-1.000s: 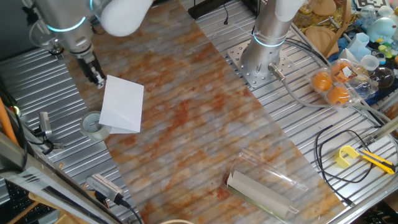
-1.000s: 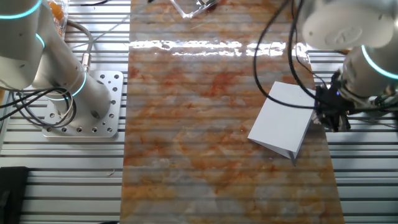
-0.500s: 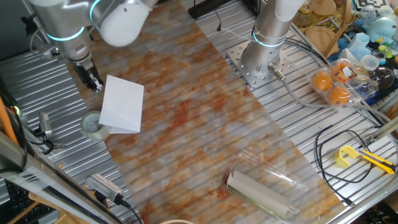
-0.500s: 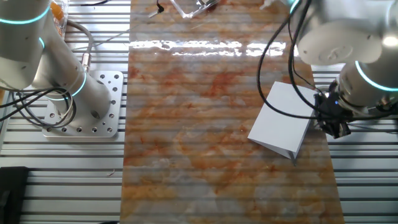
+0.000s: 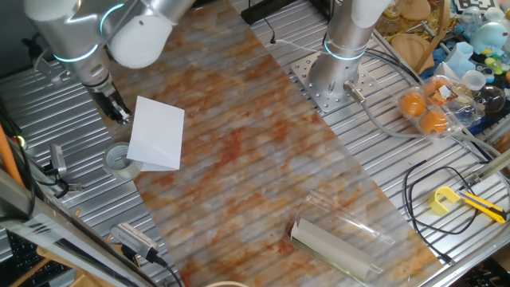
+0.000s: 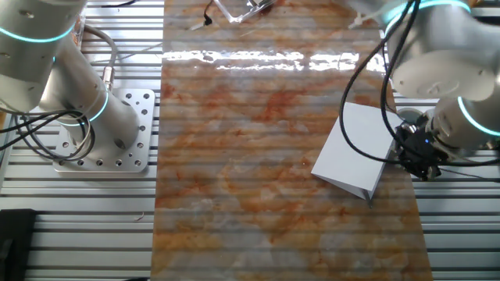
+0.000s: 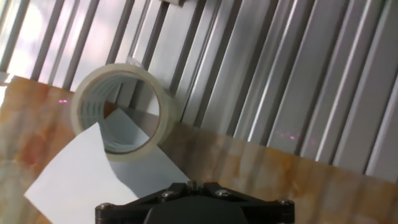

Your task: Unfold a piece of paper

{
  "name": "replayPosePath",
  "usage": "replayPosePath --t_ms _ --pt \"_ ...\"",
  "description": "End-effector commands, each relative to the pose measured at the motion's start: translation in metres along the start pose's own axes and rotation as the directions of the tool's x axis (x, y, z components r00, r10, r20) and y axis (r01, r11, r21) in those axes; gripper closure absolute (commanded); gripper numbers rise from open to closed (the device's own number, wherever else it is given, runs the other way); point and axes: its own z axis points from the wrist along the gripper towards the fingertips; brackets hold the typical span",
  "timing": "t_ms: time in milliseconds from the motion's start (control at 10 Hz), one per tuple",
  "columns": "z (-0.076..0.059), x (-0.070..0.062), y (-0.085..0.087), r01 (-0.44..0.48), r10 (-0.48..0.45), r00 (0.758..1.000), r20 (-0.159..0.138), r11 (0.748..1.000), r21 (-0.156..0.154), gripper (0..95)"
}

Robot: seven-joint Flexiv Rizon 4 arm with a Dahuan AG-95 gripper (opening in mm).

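Beside the piece of paper [image 5: 156, 133], at its edge, the hand [image 5: 118, 114] pointed down at the bench [image 5: 263, 143]. Its fingers were closed. A tape roll [image 7: 122, 111] lay at the paper's corner.

The piece of paper [image 5: 156, 133] [image 6: 355, 148] [image 7: 93, 171] is a plain white sheet, folded in two so that one half lies over the other; it rests near the edge of the mottled orange surface [image 5: 263, 151] [image 6: 250, 156]. In the other fixed view the fold gapes slightly at one corner; in the hand view a corner points up.
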Motion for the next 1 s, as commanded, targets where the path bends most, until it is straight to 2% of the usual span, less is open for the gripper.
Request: replayPosePath --t_ms 100,200,400,500,600,700,1000 --pt "0.004 -0.002 0.004 0.02 -0.024 0.999 -0.033 0.994 -0.103 95.0" --pt "0.005 -0.002 0.005 0.03 -0.037 0.998 -0.048 0.992 -0.125 95.0" --pt "0.006 -0.003 0.006 0.048 -0.058 0.996 -0.061 0.988 -0.147 95.0" --pt "0.006 -0.004 0.007 0.072 -0.087 0.994 -0.072 0.98 -0.187 95.0" --pt "0.006 -0.003 0.007 0.078 -0.096 0.992 -0.078 0.974 -0.211 95.0" --pt "0.005 -0.001 0.009 0.081 -0.102 0.991 -0.085 0.971 -0.223 95.0" --pt "0.006 0.004 0.017 0.076 -0.102 0.99 -0.102 0.97 -0.23 95.0"
